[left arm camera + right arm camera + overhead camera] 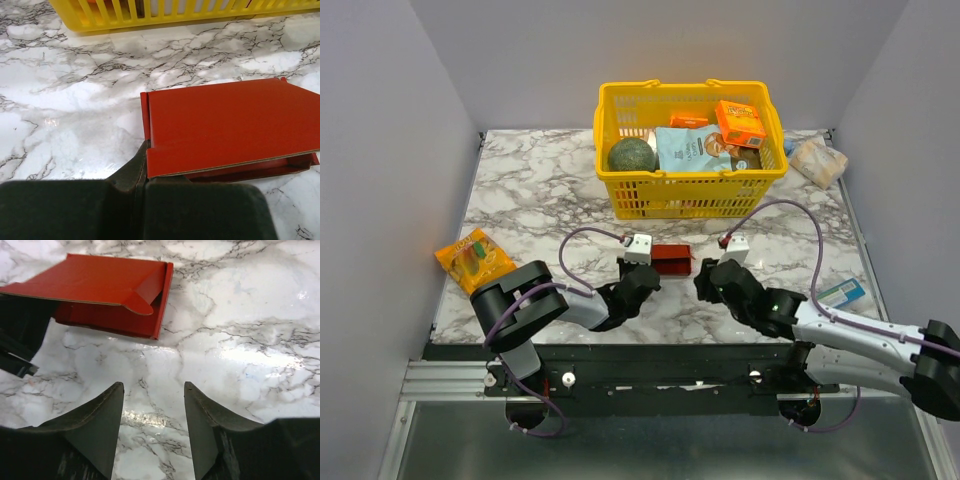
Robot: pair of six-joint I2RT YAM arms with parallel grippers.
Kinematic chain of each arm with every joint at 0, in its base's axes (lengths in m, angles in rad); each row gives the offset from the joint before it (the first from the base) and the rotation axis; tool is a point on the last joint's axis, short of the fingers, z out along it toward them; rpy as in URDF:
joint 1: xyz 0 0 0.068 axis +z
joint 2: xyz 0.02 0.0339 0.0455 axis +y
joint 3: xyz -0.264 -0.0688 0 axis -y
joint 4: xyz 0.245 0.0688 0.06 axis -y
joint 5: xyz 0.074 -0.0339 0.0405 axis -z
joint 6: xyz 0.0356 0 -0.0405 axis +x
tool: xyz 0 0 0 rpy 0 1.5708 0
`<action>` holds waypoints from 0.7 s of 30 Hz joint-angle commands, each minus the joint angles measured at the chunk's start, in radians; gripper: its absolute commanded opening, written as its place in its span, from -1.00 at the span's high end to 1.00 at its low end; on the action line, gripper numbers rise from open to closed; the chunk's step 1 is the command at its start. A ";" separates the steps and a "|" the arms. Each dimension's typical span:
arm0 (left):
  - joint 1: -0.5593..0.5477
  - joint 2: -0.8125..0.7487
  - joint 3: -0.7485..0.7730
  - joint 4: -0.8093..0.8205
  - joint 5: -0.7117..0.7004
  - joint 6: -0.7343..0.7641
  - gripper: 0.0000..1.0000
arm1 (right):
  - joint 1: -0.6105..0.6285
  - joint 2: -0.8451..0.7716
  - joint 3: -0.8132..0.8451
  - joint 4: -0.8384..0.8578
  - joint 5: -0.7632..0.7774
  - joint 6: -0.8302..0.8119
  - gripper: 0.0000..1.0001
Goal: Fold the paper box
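Black arms (535, 300), purple cables (800, 212), dark-padded right hand (153, 386)

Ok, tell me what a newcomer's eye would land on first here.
The bright red paper box lies partly folded in the middle of the table. The left tool pinches its corner, and the right tool is open just short of it. Behind it stands a yellow basket packed with groceries.

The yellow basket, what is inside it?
A dark green round item, a pale blue packet and an orange carton show; whatever lies beneath them is covered.
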State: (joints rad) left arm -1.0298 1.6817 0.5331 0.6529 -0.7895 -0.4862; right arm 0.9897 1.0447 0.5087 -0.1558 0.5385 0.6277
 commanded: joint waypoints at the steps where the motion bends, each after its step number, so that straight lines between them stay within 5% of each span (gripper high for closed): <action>1: -0.007 0.052 -0.028 -0.193 -0.014 0.032 1.00 | 0.007 -0.123 0.037 -0.068 -0.021 -0.034 0.15; 4: -0.010 0.053 -0.027 -0.193 -0.013 0.034 1.00 | -0.011 -0.097 0.151 -0.083 -0.057 -0.057 0.39; 10: -0.016 0.055 -0.015 -0.194 -0.008 0.038 1.00 | -0.057 0.141 0.335 -0.031 -0.118 -0.101 0.39; 21: -0.027 0.010 0.007 -0.257 0.022 0.035 1.00 | -0.080 0.494 0.364 0.091 -0.232 -0.030 0.46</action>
State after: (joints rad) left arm -1.0481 1.6855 0.5571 0.6117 -0.8017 -0.4511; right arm 0.9142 1.4853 0.8707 -0.0887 0.3725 0.5545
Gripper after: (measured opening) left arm 0.011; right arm 0.276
